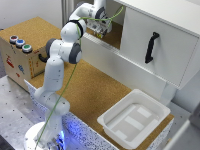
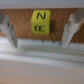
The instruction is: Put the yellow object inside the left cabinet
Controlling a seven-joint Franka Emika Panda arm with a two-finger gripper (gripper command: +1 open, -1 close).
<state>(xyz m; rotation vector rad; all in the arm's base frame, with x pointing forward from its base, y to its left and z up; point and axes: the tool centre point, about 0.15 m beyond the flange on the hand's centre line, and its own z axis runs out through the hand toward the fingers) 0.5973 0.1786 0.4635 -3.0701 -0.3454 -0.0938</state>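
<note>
While the exterior view shows the gripper (image 1: 102, 27) inside the left cabinet (image 1: 112, 36), the wrist view shows jaws apart, the yellow object (image 2: 40, 22) lying free on cork at twelve o'clock (release apparently done); the arm should withdraw straight, without brushing it.

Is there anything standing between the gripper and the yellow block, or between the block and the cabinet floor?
Nothing visible stands in the way. In the wrist view the yellow object already sits on the cork-brown floor of the left cabinet, with the open gripper over it, fingers on either side.
</note>
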